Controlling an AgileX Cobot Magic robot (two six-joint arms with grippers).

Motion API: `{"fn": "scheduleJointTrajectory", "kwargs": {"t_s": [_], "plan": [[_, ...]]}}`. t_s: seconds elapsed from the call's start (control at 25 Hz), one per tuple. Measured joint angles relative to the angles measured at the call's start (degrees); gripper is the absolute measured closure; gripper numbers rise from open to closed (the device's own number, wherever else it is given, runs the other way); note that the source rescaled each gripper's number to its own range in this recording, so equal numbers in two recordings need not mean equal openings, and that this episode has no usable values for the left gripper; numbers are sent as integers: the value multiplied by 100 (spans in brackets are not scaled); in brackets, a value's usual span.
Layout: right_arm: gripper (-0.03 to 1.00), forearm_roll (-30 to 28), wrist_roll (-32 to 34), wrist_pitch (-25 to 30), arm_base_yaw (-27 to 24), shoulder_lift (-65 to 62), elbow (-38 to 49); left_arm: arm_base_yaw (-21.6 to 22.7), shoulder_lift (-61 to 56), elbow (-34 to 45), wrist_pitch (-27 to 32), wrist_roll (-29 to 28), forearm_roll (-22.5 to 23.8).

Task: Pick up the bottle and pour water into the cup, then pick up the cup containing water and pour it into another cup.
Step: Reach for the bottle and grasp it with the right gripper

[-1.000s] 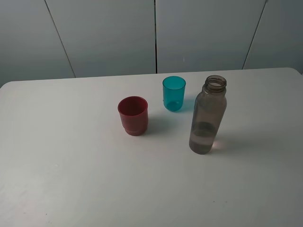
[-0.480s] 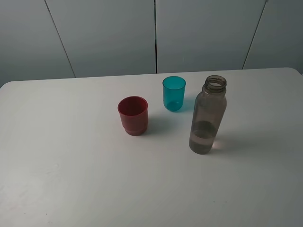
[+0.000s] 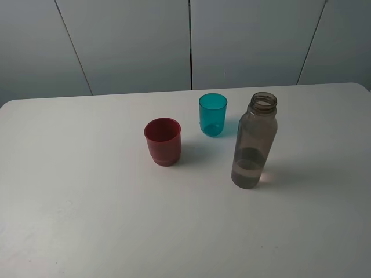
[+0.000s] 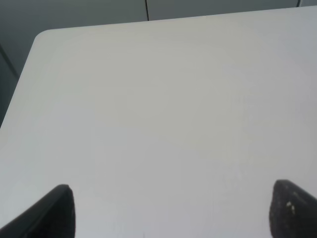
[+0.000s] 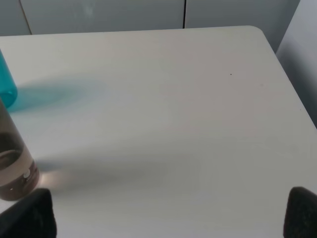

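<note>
The smoky grey-brown bottle [image 3: 254, 145] stands upright and uncapped on the white table, with a little water at its bottom. The teal cup [image 3: 213, 114] stands just behind it to the left, and the red cup [image 3: 163, 141] sits left of both. No gripper appears in the exterior high view. In the right wrist view my right gripper [image 5: 166, 215] is open and empty, with the bottle [image 5: 12, 158] and a sliver of the teal cup [image 5: 6, 84] off to one side of it. My left gripper [image 4: 173, 213] is open over bare table, with no task object in its view.
The white table [image 3: 87, 202] has rounded corners, and its far edge runs along grey wall panels [image 3: 133, 40]. The right wrist view shows the table's corner and side edge [image 5: 287, 74] close by.
</note>
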Motion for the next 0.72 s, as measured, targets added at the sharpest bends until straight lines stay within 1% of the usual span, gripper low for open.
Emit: {"fn": "scheduleJointTrajectory", "kwargs": {"t_s": [0.72], "plan": [[-3, 0, 0, 0, 0, 0, 0, 0, 0, 0, 0, 0, 0]]}}
